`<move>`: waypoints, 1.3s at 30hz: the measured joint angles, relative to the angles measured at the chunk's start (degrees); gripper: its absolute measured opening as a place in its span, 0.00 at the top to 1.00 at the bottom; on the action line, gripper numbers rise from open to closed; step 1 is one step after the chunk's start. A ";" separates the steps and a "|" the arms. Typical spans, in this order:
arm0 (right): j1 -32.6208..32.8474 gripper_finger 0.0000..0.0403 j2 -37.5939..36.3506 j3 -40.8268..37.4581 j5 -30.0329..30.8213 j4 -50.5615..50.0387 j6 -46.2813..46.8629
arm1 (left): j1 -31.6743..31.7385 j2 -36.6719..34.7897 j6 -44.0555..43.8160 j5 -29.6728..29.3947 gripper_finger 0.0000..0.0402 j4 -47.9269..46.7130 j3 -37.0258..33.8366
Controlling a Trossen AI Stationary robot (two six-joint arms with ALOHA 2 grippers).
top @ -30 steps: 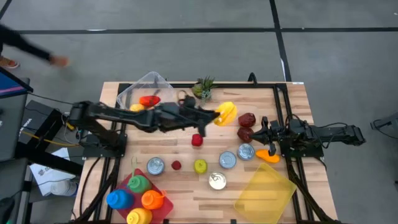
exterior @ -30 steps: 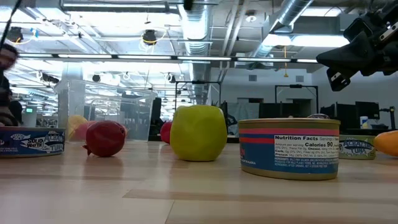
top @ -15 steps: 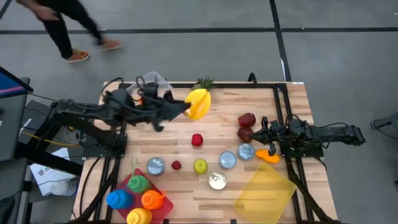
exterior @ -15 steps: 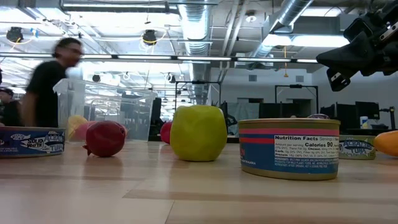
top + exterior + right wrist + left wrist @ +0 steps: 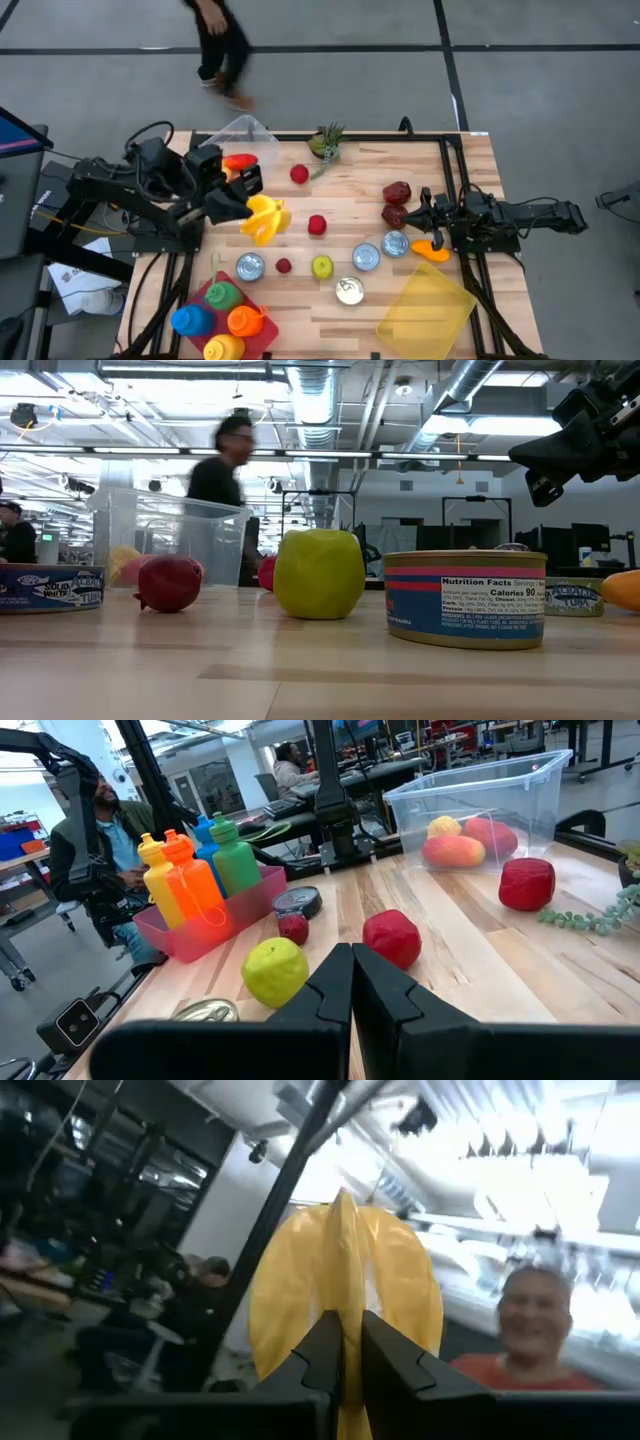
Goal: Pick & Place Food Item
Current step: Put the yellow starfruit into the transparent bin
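A yellow star fruit (image 5: 266,219) hangs in the air over the table's left half, with my left gripper (image 5: 243,211) shut on it. In the left wrist view the star fruit stands up past the fingertips against the ceiling. A clear bin (image 5: 222,148) holding red and orange fruit stands at the far left corner, just beyond the left gripper. My right gripper (image 5: 416,213) rests shut at the table's right side, near two dark red fruits (image 5: 396,192), and touches nothing. My left gripper pinches the star fruit between its two fingers (image 5: 322,1342) at the end nearest the wrist (image 5: 344,1308), on the middle ridge. The fingers come from the table's left and slant upward. The star fruit sticks out beyond the fingertips, lifted clear of the table.
Red fruits (image 5: 299,174) (image 5: 317,224), a green apple (image 5: 322,267) and several cans (image 5: 366,257) lie mid-table. A pink tray of coloured bottles (image 5: 222,312) sits near left, a yellow container (image 5: 425,305) near right, a plant (image 5: 326,142) at the far edge. A person (image 5: 222,45) walks beyond it.
My left gripper has carried the star fruit from right of the table's middle toward the left edge, rising and tipping its fingers upward. It has stayed shut on the star fruit, which is clear of the table. A person has walked past beyond the far edge.
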 joint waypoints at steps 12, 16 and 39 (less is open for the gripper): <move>0.01 1.00 0.00 0.00 0.00 0.00 0.02 | -1.24 3.74 31.41 -22.46 0.95 -4.77 -0.02; 0.01 1.00 0.00 0.00 0.00 0.00 0.00 | -0.55 5.14 39.25 -31.97 0.95 -4.39 -0.02; 0.00 1.00 0.00 0.00 0.00 -0.02 0.00 | 13.36 8.05 84.97 -76.51 0.95 -5.91 0.00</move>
